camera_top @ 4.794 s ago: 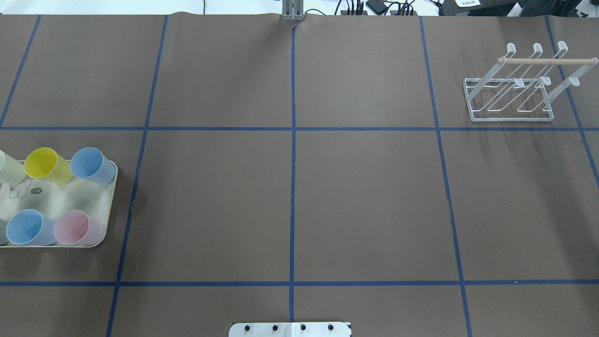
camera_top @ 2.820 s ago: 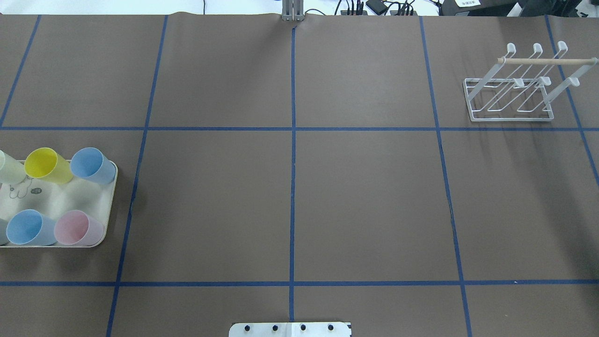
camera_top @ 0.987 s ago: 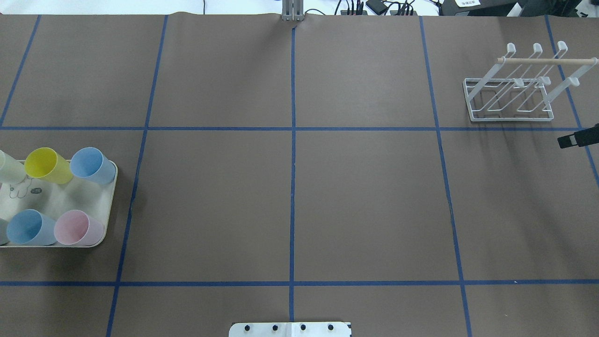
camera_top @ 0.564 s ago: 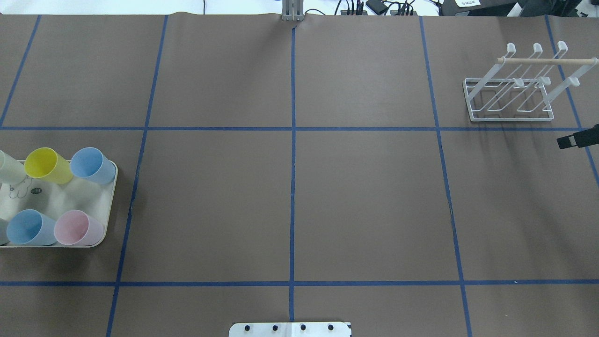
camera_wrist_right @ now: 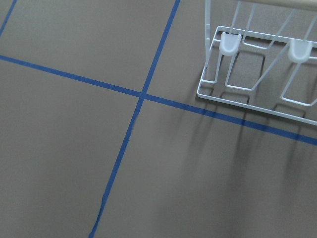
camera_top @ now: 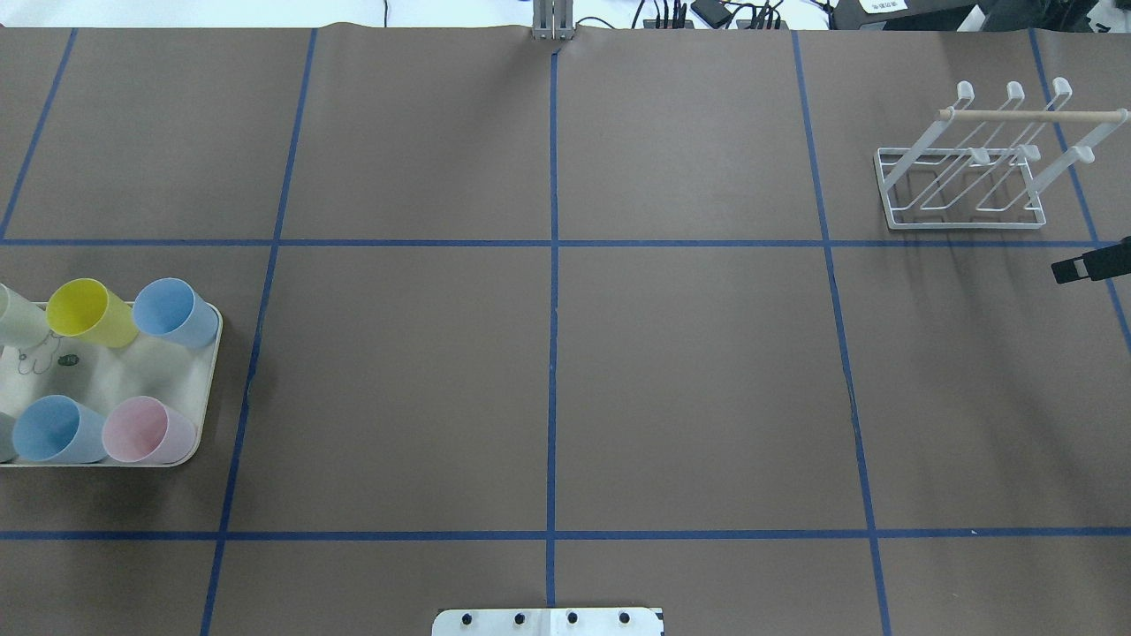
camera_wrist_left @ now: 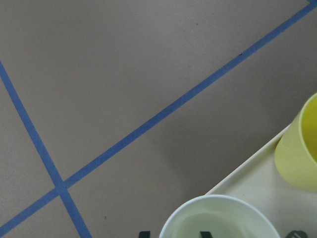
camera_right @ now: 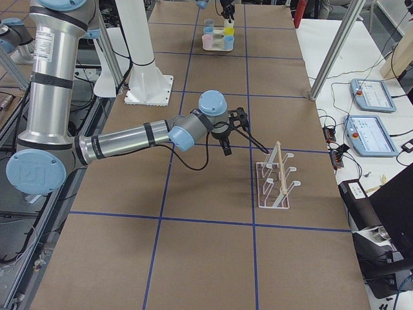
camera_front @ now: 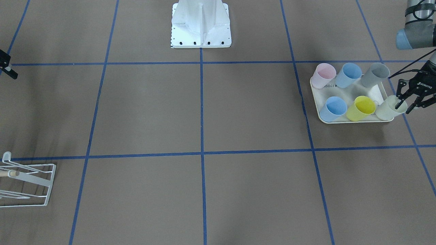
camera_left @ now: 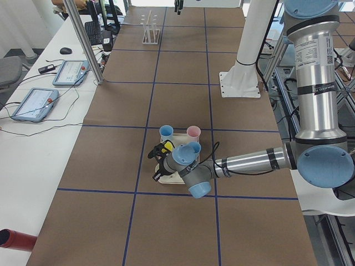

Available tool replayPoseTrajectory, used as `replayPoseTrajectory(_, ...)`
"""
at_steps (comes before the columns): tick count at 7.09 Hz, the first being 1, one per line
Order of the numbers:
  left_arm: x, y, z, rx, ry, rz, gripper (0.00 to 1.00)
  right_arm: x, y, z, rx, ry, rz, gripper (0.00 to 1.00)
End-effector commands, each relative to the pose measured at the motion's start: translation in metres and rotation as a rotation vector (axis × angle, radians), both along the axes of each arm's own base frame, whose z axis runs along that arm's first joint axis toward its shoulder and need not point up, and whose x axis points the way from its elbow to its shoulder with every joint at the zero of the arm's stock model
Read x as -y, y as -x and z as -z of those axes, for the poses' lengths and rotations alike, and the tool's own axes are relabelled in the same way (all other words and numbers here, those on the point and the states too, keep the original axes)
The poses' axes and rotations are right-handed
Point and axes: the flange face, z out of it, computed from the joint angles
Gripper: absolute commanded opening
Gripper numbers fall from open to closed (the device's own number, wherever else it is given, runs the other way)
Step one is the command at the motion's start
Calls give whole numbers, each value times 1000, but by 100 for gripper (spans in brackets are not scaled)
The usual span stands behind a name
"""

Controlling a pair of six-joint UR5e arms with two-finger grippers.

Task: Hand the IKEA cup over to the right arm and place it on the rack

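Cup to grip: I take the pale cream-white plastic cup [camera_front: 389,108] as the target; it stands upright at the outer end of the tray's front row, next to the yellow plastic cup [camera_front: 361,108]
Tray: cream rectangular tray with a printed drawing [camera_front: 349,90], six cups in two rows; it sits on the robot's left side of the table
Left gripper: black two-finger gripper [camera_front: 407,103] hangs at the cream cup's outer rim; jaws spread, one fingertip appears to be over the mouth and the other outside the wall, so the rim lies between them
Cup axis: vertical, mouth up; the wrist camera looks down into the mouth [camera_wrist_left: 218,218], fingertips only just in view at the bottom edge
Key relation: I judge the coming move to be a short close on the cup wall; left arm is by far the nearer
Right gripper: black gripper on the silver-grey arm with loose black cable [camera_right: 226,131] hovers above the table just beside the rack; I cannot tell its jaw opening, since only a sliver [camera_top: 1089,264] shows in the overhead view
Rack: small white wire rack with wooden dowel [camera_top: 990,157], empty pegs, well apart from the tray across the whole table
Hidden: cream cup is cut off at the overhead view's left edge; finger depth inside the cup is unclear; the rack is cropped in the front view
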Motion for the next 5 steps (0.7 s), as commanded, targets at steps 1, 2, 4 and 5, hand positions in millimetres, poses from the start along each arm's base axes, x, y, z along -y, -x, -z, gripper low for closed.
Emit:
replayPoseTrajectory(1, 0, -1, 0, -3, -2, -4, 30, 0, 0, 0, 0, 1, 0, 100)
replayPoseTrajectory(2, 0, -1, 0, -2, -5, -5, 10, 0, 0, 0, 0, 1, 0, 100)
replayPoseTrajectory(4, 0, -1, 3, -7, -20, -8, 0, 1, 0, 1, 2, -7, 0, 100)
replayPoseTrajectory(5, 2, -1, 9, -14, -33, -10, 0, 1, 0, 1, 2, -7, 0, 100)
